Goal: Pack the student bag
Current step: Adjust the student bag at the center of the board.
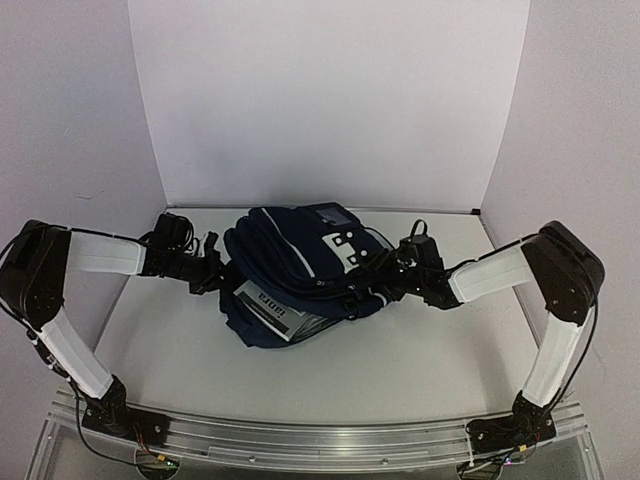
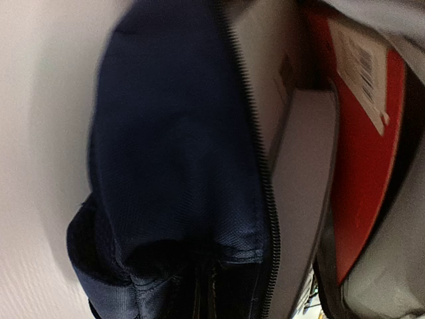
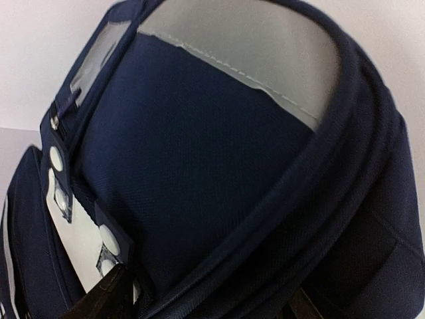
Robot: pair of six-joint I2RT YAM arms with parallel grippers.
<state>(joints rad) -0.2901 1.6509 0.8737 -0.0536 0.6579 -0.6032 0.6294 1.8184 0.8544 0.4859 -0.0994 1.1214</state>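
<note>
The student bag point(image 1: 290, 255), navy with a white stripe and a grey flap, lies in the middle of the table with its mouth toward the near left. A white-and-grey book point(image 1: 268, 303) pokes out of the opening. My left gripper point(image 1: 213, 272) is at the bag's left edge, shut on a pucker of navy fabric point(image 2: 219, 256) beside the zipper point(image 2: 262, 166). Inside lie a grey cover point(image 2: 299, 199) and a red book point(image 2: 365, 146). My right gripper point(image 1: 378, 285) is at the bag's right side, open. Its fingers point(image 3: 106, 299) stand apart astride the bag's thick rolled rim point(image 3: 265, 239).
White walls point(image 1: 320, 100) box in the white table point(image 1: 400, 360) at the back and on both sides. An aluminium rail point(image 1: 320, 440) with both arm bases runs along the near edge.
</note>
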